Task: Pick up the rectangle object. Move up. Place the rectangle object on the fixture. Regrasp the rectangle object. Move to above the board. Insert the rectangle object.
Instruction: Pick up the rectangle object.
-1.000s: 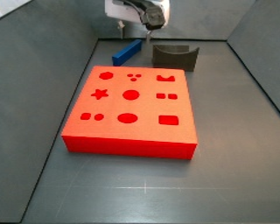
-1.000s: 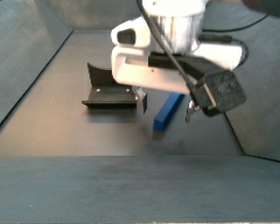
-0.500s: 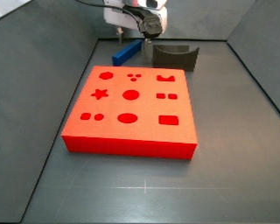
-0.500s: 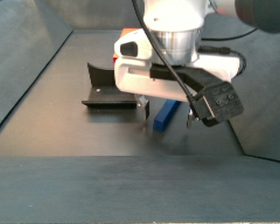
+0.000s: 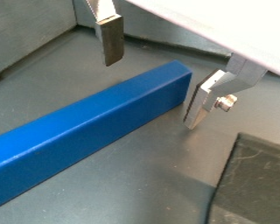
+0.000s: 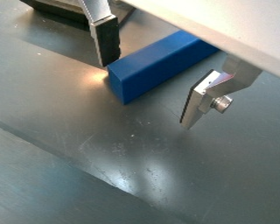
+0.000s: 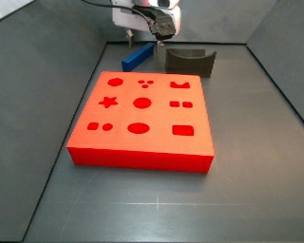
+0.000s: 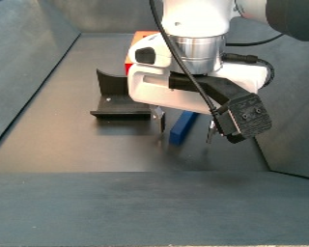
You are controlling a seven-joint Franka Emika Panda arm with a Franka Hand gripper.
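The board [image 7: 142, 119], a wide red-orange slab with shaped holes, fills the middle of a side view, with the dark fixture [image 7: 190, 61] beyond its far right corner in the upper centre of the frame. The rectangle object [image 7: 140, 54], a slim blue bar, lies flat on the grey floor just left of the fixture, apart from both. The gripper [image 5: 157, 72] hangs low over the bar's end; in both wrist views its fingers [image 6: 105, 41] stand spread, one on each side of the bar, not touching it. The bar looks rigid, light and smooth, so probably slippery; pinching its long flat sides near this end seems the surest hold.
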